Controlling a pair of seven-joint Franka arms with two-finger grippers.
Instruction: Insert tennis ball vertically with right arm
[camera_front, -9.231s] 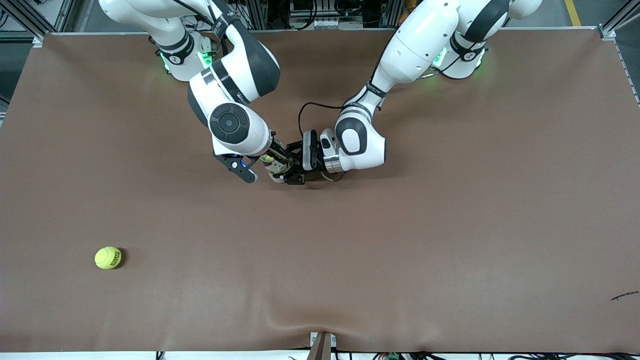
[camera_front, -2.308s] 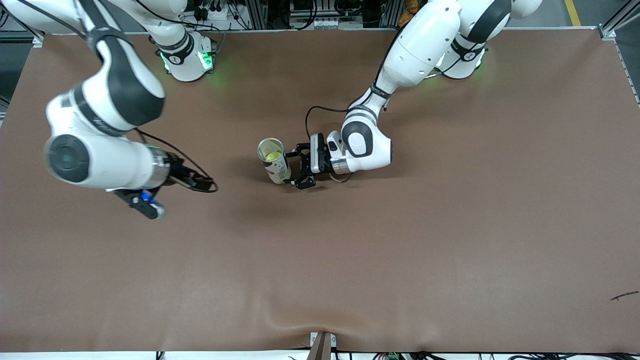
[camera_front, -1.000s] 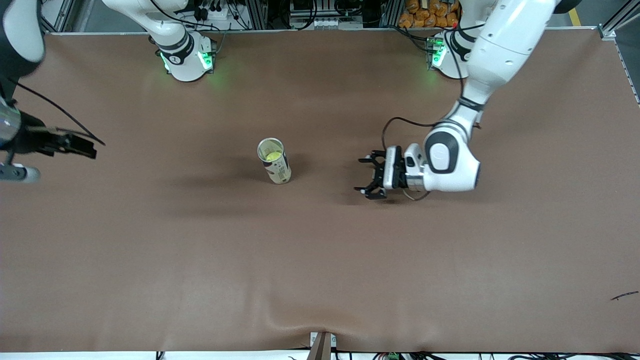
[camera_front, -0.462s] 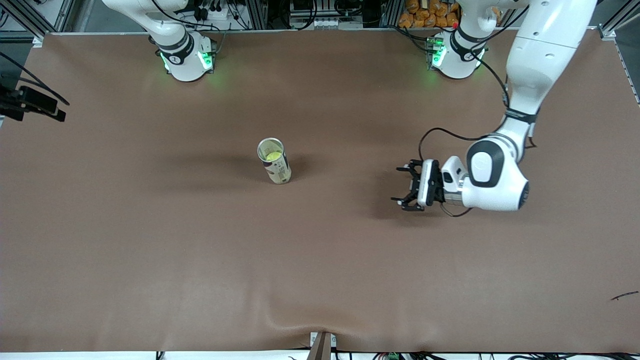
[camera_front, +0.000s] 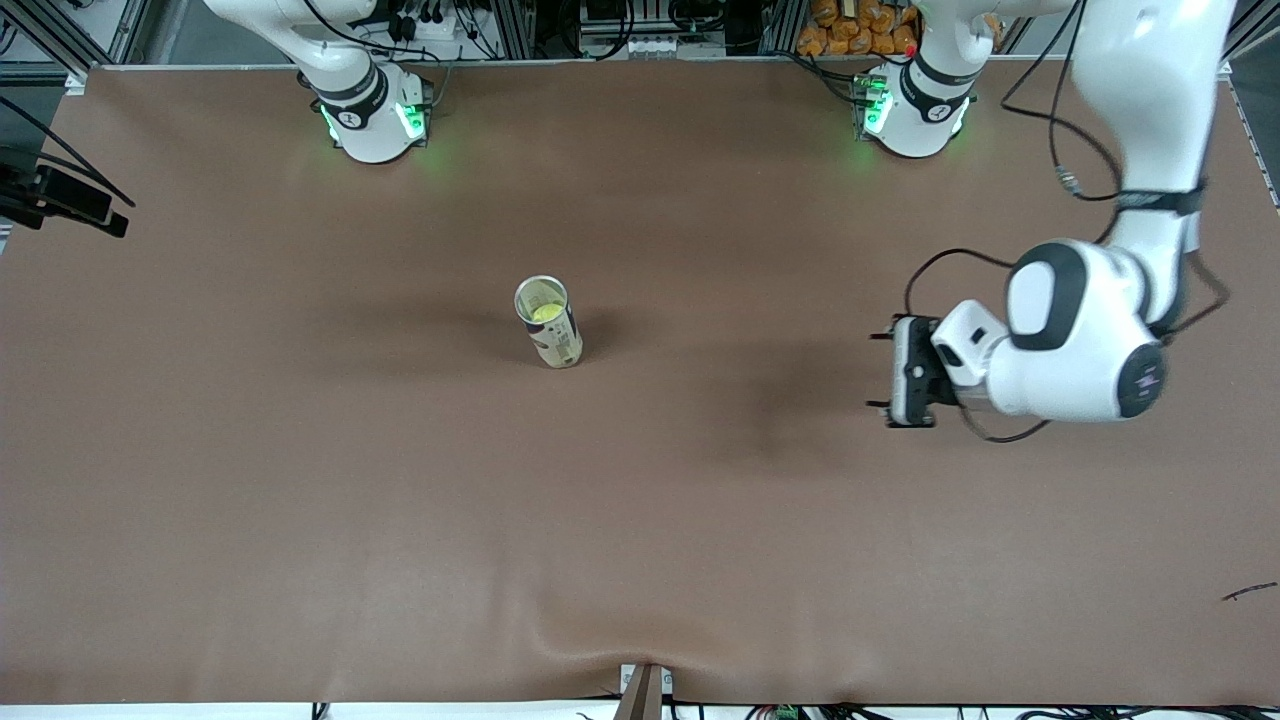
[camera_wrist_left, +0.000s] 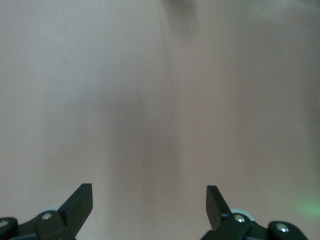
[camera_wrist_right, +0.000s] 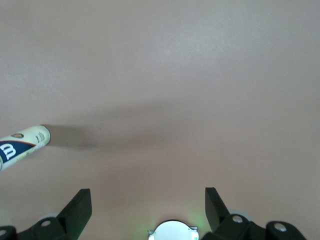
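Tennis ball (camera_front: 543, 312) sits inside the upright can (camera_front: 548, 322) standing near the middle of the brown table (camera_front: 640, 520), with neither arm touching it. Left gripper (camera_front: 880, 371) hangs over the table toward the left arm's end, fingers spread wide and empty. Right gripper (camera_wrist_right: 148, 205) is also spread wide and empty, well apart from the can.
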